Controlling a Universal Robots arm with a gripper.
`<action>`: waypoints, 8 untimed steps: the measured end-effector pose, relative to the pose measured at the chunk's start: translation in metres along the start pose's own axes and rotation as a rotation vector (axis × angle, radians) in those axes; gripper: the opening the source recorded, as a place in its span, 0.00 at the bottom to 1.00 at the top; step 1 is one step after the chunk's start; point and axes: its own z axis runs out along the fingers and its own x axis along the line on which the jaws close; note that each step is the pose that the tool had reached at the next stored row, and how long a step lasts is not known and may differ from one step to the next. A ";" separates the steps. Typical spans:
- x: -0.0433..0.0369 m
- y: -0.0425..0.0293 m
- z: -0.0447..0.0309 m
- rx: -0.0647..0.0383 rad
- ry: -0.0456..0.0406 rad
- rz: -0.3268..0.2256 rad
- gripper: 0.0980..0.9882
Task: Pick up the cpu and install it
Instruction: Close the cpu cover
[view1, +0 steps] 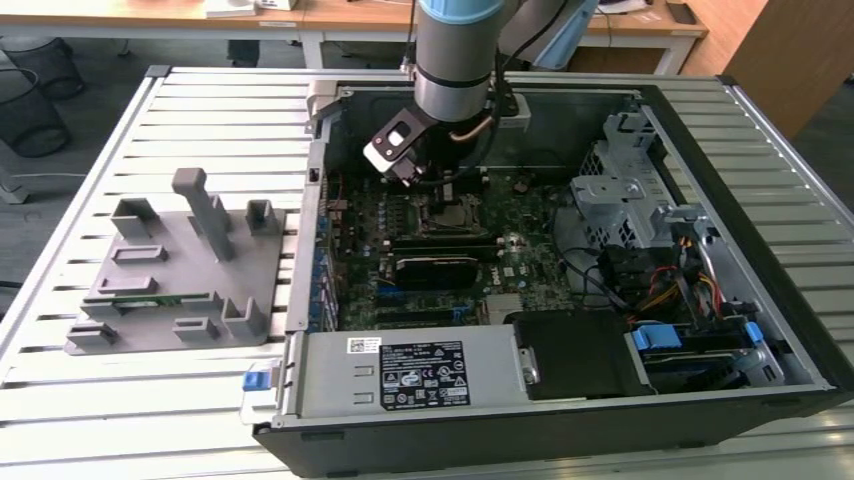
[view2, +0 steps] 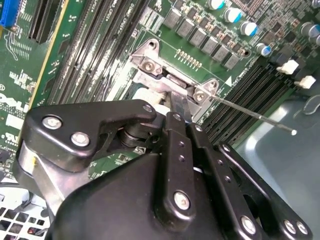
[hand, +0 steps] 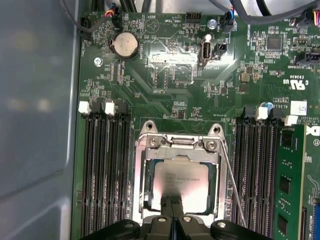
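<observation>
Install step, judged: cpu (hand: 181, 176) sits in socket (hand: 141, 165), lower centre of first wrist view. Gripper (hand: 172, 206) closed, tips over its edge. Calls for drag-free handling.

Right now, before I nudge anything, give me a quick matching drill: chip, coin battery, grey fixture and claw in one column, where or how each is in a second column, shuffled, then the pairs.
1. chip
2. coin battery
3. grey fixture
4. claw

A. on the slatted table, outside the computer case
B. lying flat inside the socket's metal frame
C. round and silver, on the green board, apart from the frame
D. shut, tips over the chip's edge

Pairs: 1-B, 2-C, 3-A, 4-D
</observation>
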 end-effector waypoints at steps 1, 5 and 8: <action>0.0000 0.0006 0.0000 0.000 0.0000 0.000 0.01; 0.0002 0.0010 -0.0012 -0.001 0.0006 0.000 0.01; 0.0003 0.0009 -0.0052 0.000 0.0003 0.000 0.01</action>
